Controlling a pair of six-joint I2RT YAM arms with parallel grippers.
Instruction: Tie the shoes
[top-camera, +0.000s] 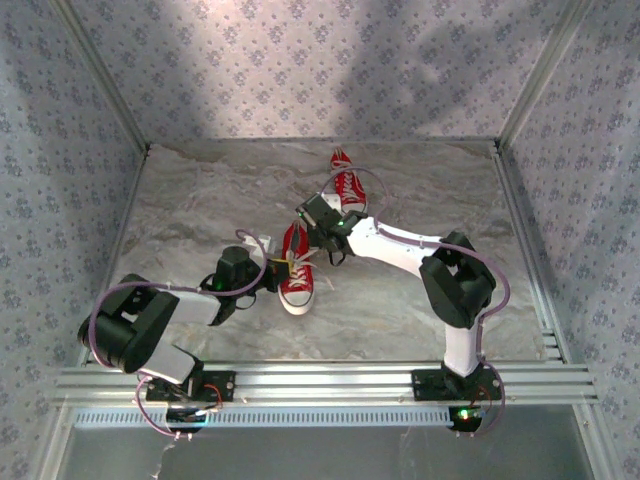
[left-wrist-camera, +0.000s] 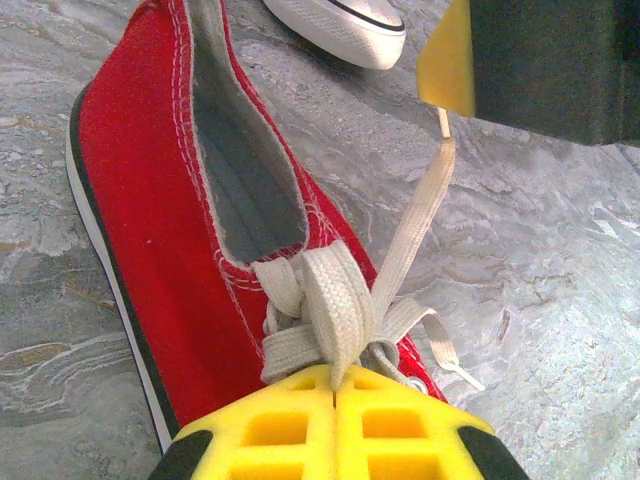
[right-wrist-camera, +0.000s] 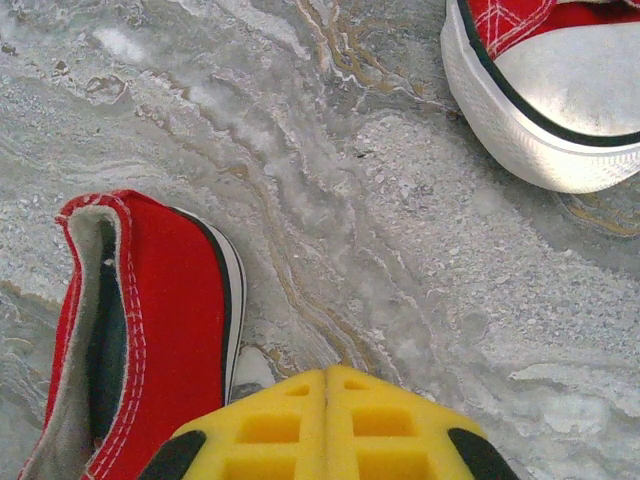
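The shoes are sitting on the marbled table (top-camera: 190, 210). The nearer shoe (top-camera: 296, 270) is lying about mid-table with its white toe pointing toward the arms, and the farther shoe (top-camera: 347, 182) is resting behind it and a little to the right, the two apart. All the work is going on at the nearer one. A loop of lace (left-wrist-camera: 335, 295) is bunching up over the front of its opening, and the left gripper (left-wrist-camera: 335, 385) is pinching that loop, fingers pressed together on it. From the same tangle a lace end (left-wrist-camera: 415, 215) is rising slantwise and taut to the right gripper (right-wrist-camera: 325, 390), whose fingers are showing closed with only a thin seam between them. Since the strand is hanging in the air rather than lying slack, I am judging it to be clamped there.

To my eye the arms are forming the bow on this shoe. The next move is calling for the right gripper to bring its lace end across and around the loop, gently enough that the loop is not slipping out and the light shoe is not dragging along the table. The other shoe would be waiting its turn.

Some things I am not making out: the knot itself is sitting half under the left fingers, so whether a second loop exists I cannot say, and the spot where the strand meets the right fingers is tucked behind the yellow pad. The farther shoe's laces are too small to read from above, and up close it is cut off at the toe cap
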